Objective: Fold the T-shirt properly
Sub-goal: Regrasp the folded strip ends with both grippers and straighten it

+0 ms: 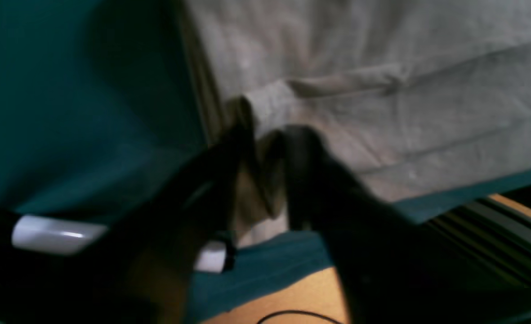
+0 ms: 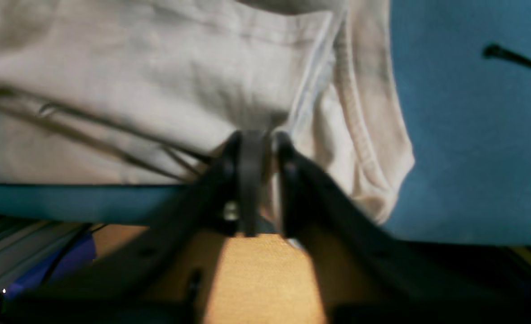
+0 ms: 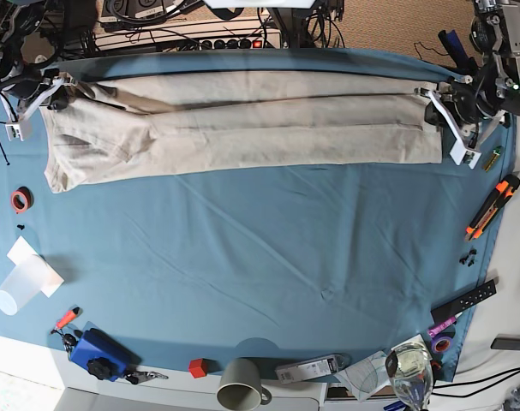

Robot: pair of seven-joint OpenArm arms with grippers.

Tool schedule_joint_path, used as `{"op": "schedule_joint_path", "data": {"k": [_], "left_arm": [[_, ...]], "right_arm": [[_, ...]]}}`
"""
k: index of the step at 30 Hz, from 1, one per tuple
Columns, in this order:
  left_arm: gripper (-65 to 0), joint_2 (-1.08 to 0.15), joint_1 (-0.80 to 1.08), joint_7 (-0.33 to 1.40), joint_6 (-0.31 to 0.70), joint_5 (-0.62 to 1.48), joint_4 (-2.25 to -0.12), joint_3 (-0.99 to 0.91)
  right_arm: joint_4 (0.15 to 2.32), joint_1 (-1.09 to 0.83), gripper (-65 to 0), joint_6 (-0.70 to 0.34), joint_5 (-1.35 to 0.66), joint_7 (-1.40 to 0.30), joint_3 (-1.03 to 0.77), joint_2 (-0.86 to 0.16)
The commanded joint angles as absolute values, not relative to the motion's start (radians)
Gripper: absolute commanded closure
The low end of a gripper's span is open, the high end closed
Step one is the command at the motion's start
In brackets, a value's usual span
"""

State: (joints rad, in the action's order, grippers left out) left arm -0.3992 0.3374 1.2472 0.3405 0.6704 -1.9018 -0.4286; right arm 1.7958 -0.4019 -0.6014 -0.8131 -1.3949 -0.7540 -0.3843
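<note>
Left wrist view: the left claw sits at the corner of the T-shirt. Its dark fingers stand a little apart with a fold of beige cloth between them. The picture is smeared, so whether they pinch that fold I cannot tell. Teal cloth lies open to the left.

Right wrist view: the right claw is at the shirt's edge, by the ribbed hem. Its two fingers are slightly apart, with cloth just above the tips; a grip is not clear. Bare teal fills the right side.

Base view: one T-shirt lies as a long band along the far edge of the surface, one claw at each end: the right claw and the left claw. The wide middle is bare. One clear cup lies by the left edge; along the near rim stand one grey mug and one glass. An orange marker lies near the right edge.
</note>
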Motion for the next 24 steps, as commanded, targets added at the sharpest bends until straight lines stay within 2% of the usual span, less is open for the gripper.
{"op": "schedule_joint_path", "data": {"k": [1, 3, 12, 16, 20, 24], "left_arm": [[-24.4, -0.413, 0.335, 1.232, 0.340, 0.680, -1.918, -0.437], [-26.7, -0.413, 0.335, 1.233, 0.340, 0.680, -1.919, -0.437], [-26.7, -0.413, 0.338, 1.227, 0.329, 0.555, -2.067, -0.437], [-27.3, -0.410, 0.368, 1.121, 0.325, 0.495, -2.111, -0.437], [-38.2, -0.387, 0.385, 1.083, 0.217, 0.446, -2.107, -0.437], [-39.0, -0.328, 0.382, 1.082, 0.144, 0.449, -2.080, -0.437]], "right_arm": [[1.813, -0.402, -16.6, -0.606, -0.823, -1.385, -0.767, -0.407], [1.813, -0.402, -19.0, -0.604, -0.823, -1.388, -0.767, -0.408], [1.881, -0.402, -18.9, -0.602, -0.874, -1.396, -0.784, -0.407], [1.934, -0.402, -18.9, -0.606, -0.875, -1.396, -0.834, -0.407], [1.935, -0.403, -18.9, -0.606, -0.874, -1.396, -0.875, -0.408], [1.935, -0.402, -18.9, -0.606, -0.874, -1.396, -0.879, -0.407]]}}
